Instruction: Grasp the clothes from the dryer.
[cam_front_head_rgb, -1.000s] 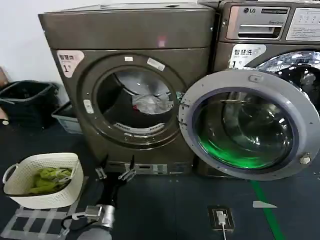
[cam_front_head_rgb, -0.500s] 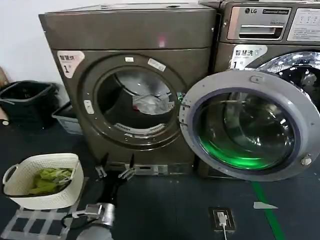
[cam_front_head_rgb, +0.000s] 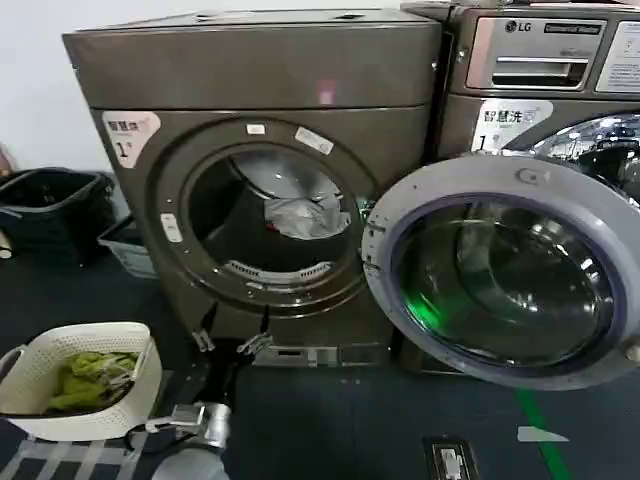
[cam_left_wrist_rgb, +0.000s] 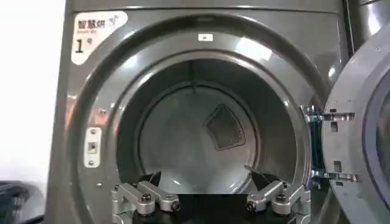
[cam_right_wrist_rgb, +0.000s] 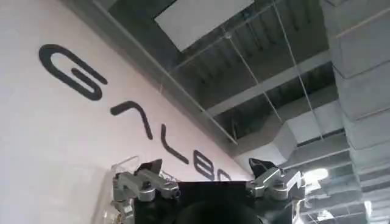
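The dryer (cam_front_head_rgb: 250, 70) is a dark bronze-grey front-loader with a white "1" sticker (cam_front_head_rgb: 130, 135). Its round door (cam_front_head_rgb: 505, 270) is swung open to the right. Inside the drum lies the clothes' pale grey-white bundle (cam_front_head_rgb: 300, 215). The dark area left of the bundle is too shadowed to tell whether a garment is there. My left gripper (cam_front_head_rgb: 232, 335) hangs open and empty in front of the dryer, just below the porthole. In the left wrist view the left gripper (cam_left_wrist_rgb: 204, 179) faces the drum's back wall (cam_left_wrist_rgb: 183, 140). My right gripper (cam_right_wrist_rgb: 205, 165) is open, pointing up at a wall and ceiling.
A white basket (cam_front_head_rgb: 90, 335) with yellow-green fabric (cam_front_head_rgb: 85, 375) stands on the floor at the front left. A black bin (cam_front_head_rgb: 50, 205) and a grey tray (cam_front_head_rgb: 125, 245) sit left of the dryer. The LG machine (cam_front_head_rgb: 540, 60) stands at the right, behind the open door.
The head view has moved closer to the dryer, which now looks larger, and the basket has slid left and down in the picture. The left gripper stays open below the porthole.
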